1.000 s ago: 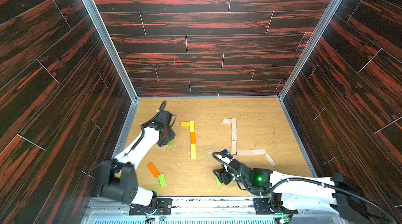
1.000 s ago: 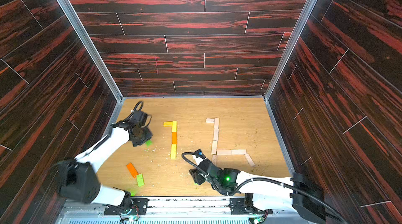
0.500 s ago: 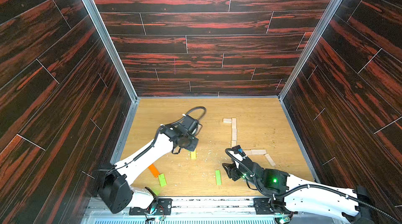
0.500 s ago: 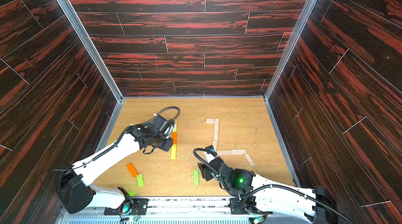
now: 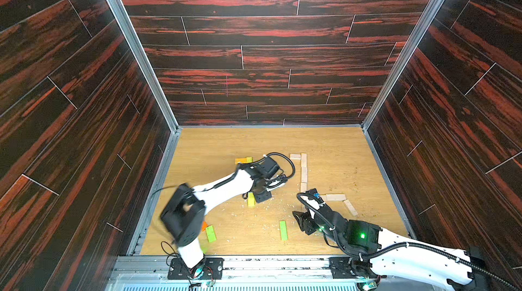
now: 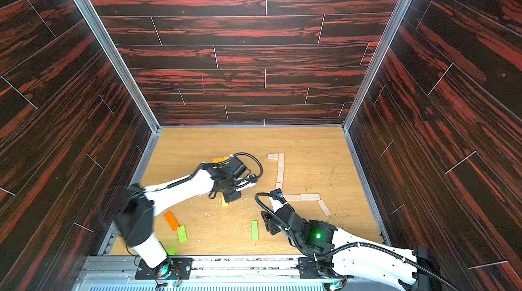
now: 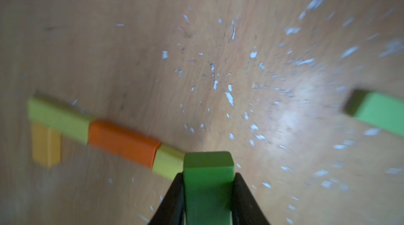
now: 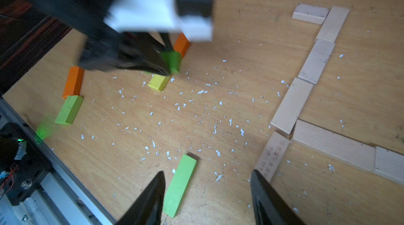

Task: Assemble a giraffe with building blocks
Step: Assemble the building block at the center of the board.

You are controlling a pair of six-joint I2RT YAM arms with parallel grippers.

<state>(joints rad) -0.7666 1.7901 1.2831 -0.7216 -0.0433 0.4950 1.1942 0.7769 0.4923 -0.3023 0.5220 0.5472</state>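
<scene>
Light wood-grain tabletop (image 5: 220,145). Bears pale planks (image 5: 304,166) laid end to end in an L, a yellow-orange-yellow row (image 7: 122,140), a lone green plank (image 5: 283,230), and an orange plank (image 6: 171,220) touching a light-green plank (image 6: 182,233). Strewn with white flecks (image 8: 196,103).

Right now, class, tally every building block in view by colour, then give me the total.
Plain wood blocks: 8
Yellow blocks: 2
Amber block: 1
Orange blocks: 2
Green blocks: 3, one held in the left end effector
Total: 16
</scene>
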